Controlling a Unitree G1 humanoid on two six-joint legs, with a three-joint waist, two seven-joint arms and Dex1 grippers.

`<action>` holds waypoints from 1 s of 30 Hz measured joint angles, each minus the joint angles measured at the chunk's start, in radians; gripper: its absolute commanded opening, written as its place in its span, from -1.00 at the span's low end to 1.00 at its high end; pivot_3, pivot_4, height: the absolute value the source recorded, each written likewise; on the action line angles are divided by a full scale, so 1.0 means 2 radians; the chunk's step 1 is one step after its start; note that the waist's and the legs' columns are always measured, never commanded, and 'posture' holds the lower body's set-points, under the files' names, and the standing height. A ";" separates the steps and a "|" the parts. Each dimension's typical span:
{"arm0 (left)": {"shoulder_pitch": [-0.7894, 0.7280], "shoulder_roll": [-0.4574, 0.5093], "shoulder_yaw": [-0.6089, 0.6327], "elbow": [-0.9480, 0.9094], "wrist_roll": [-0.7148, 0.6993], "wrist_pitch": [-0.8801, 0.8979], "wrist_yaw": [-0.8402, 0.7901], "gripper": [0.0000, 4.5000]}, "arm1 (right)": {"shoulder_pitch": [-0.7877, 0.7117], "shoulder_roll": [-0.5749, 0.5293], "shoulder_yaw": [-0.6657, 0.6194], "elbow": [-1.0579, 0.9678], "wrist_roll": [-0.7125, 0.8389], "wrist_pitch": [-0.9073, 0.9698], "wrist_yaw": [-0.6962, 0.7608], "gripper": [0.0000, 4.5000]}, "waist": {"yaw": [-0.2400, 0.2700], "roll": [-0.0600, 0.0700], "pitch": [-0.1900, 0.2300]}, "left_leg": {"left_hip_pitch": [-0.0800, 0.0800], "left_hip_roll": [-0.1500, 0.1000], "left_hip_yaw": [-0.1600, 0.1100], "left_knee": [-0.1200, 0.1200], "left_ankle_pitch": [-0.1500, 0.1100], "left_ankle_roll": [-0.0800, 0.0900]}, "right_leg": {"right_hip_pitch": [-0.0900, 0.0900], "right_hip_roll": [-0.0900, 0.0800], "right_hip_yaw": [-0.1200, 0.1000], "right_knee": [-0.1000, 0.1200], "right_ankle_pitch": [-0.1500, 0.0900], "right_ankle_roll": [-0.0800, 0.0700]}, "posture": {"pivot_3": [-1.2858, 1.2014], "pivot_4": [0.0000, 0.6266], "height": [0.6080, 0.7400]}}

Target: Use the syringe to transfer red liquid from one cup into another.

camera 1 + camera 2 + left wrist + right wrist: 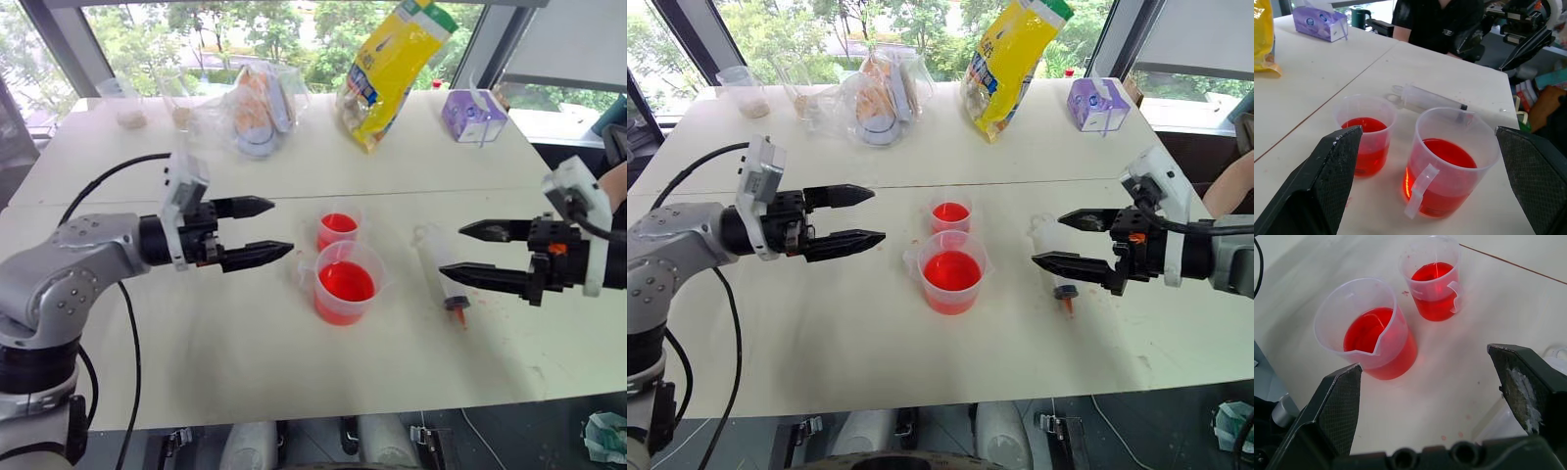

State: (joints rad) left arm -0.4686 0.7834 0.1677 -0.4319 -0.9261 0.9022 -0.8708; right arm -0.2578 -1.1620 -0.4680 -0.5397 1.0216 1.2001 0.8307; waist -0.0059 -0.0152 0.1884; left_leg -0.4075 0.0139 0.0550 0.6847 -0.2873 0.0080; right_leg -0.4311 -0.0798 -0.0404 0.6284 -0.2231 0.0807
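Red liquid (345, 282): held in the larger handled beaker (344, 254) and in the small cup (337, 231) just behind it, the two touching or nearly so on the white surface (245, 343).
Syringe (438, 262): laid flat on the surface to the right of the beaker, orange tip toward the robot.
Left hand (258, 231): released, fingers spread, raised left of the cups, nothing grasped.
Right hand (470, 253): released, fingers spread, above the syringe, nothing grasped.

head pair: high, down-facing | wrists: close, sharing beaker (1452, 161)
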 measured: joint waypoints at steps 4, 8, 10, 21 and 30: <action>-0.003 -0.001 -0.006 0.003 0.003 -0.001 -0.001 1.00 | 0.011 0.000 -0.001 -0.004 -0.006 -0.006 -0.002 0.98 | 0.000 0.000 0.000 | 0.000 0.000 0.000 0.000 0.000 0.000 | 0.000 0.000 0.000 0.000 0.000 0.000 | 0.03 -0.52 1.00; -0.013 -0.005 -0.014 0.020 0.011 -0.010 -0.006 1.00 | 0.011 0.000 0.000 -0.004 -0.018 -0.017 -0.012 0.98 | 0.001 0.000 0.000 | 0.000 0.000 0.000 0.000 0.000 0.000 | 0.000 0.000 0.000 0.000 0.000 0.000 | 0.03 -0.52 1.00; -0.018 -0.009 -0.018 0.023 0.012 -0.011 -0.006 1.00 | 0.011 0.000 0.004 -0.003 -0.025 -0.019 -0.019 0.98 | 0.001 0.000 0.000 | 0.000 0.000 0.000 0.000 0.000 0.000 | 0.000 0.000 0.000 0.000 0.000 0.000 | 0.03 -0.52 1.00; -0.021 -0.019 -0.023 0.030 0.025 -0.024 -0.012 1.00 | 0.002 -0.010 0.041 -0.002 -0.047 -0.024 -0.030 0.98 | 0.001 0.000 0.000 | 0.000 0.000 0.000 0.000 0.000 0.000 | 0.000 0.000 0.000 0.000 0.000 0.000 | 0.03 -0.52 1.00; -0.018 -0.025 -0.032 0.029 0.028 -0.027 -0.011 1.00 | -0.036 -0.021 0.083 0.029 -0.060 0.017 -0.063 0.98 | 0.000 0.000 0.000 | 0.000 0.000 0.000 0.000 0.000 0.000 | 0.000 0.000 0.000 0.000 0.000 0.000 | 0.03 -0.52 1.00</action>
State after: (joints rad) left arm -0.5043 0.7335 0.1044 -0.3737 -0.8710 0.8480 -0.8919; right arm -0.3294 -1.2047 -0.3025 -0.4820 0.9018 1.2335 0.7046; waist -0.0056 -0.0153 0.1884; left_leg -0.4074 0.0138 0.0553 0.6851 -0.2872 0.0079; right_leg -0.4311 -0.0799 -0.0401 0.6286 -0.2232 0.0803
